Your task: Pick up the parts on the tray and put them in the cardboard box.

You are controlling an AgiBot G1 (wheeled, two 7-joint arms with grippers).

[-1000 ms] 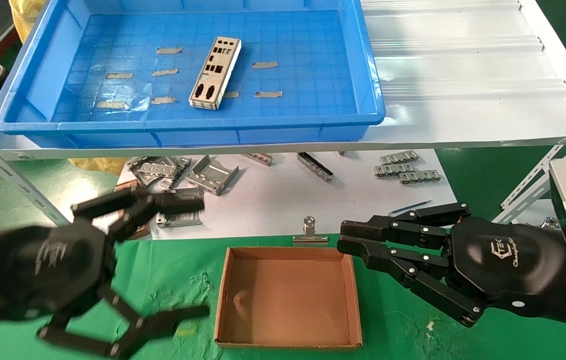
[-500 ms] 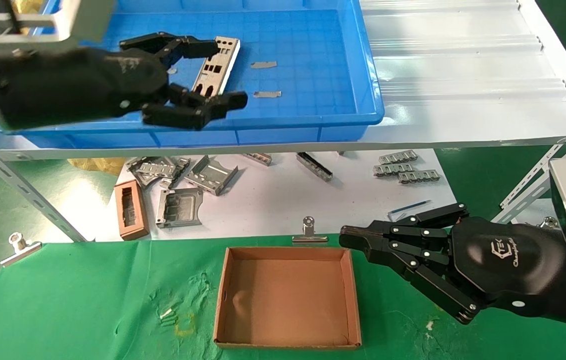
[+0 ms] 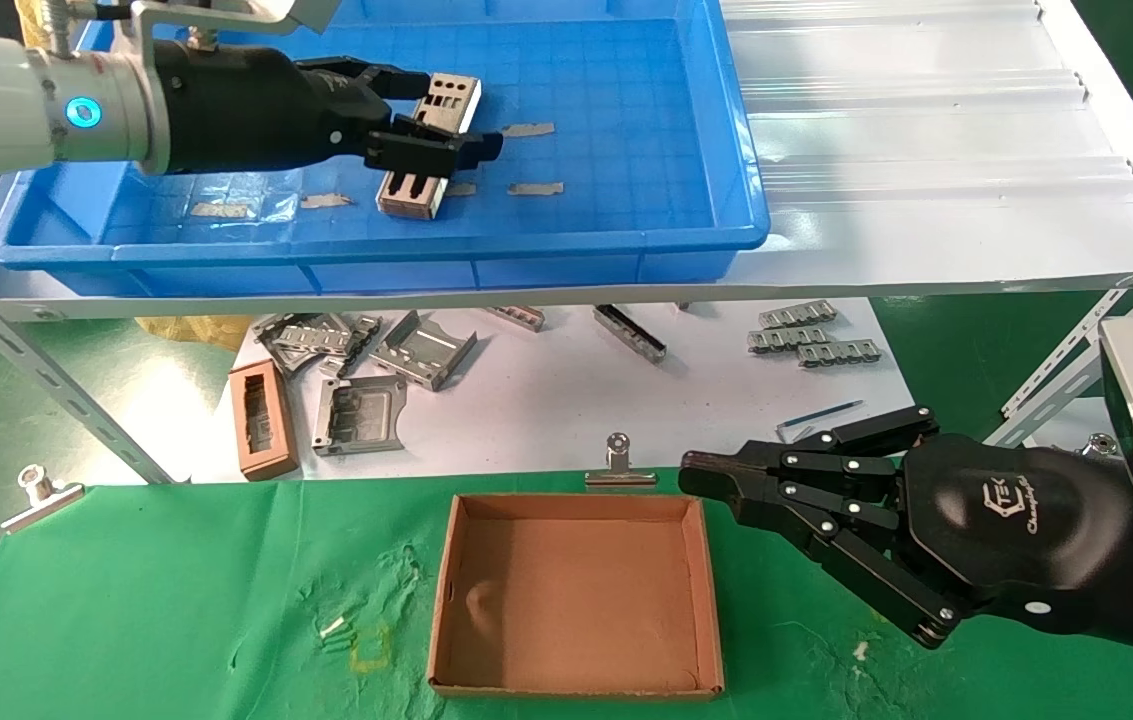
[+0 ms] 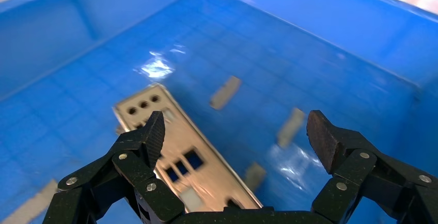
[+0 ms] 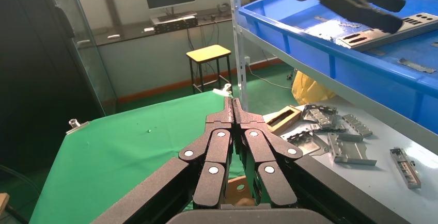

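The left gripper [image 3: 431, 115] is reaching into the tray [image 3: 696, 140] from the robot's left, its black fingers [image 4: 149, 136] spread wide apart and straddling the part [image 3: 429, 150], a long silver plate with square and round cutouts that is lying flat on the grid-patterned blue floor. In the left wrist view the left gripper [image 4: 235, 136] is hanging over the part [image 4: 181, 157] with one finger above the plate's end and the other out over bare floor (whether either pad is touching the metal cannot be told). Small grey tape scraps [image 3: 534, 188] are sticking to the tray floor beside the plate and farther along it. The tray is sitting on a white corrugated sheet [image 3: 926, 130] that is forming the upper shelf. Below the shelf, grey folded metal brackets [image 3: 423, 350] are lying scattered on a white surface [image 3: 566, 400], with a small reddish-brown frame piece [image 3: 260, 418] at their left. The cardboard box [image 3: 574, 595] is resting open on the green cloth [image 3: 176, 600] nearest the robot, with nothing in it, and a binder clip [image 3: 619, 464] is lying just behind its far wall. The right gripper [image 3: 694, 478] is hovering just right of the box's far right corner, its fingers pressed together and holding nothing; the right wrist view is showing the right gripper [image 5: 232, 102] closed above the green cloth.
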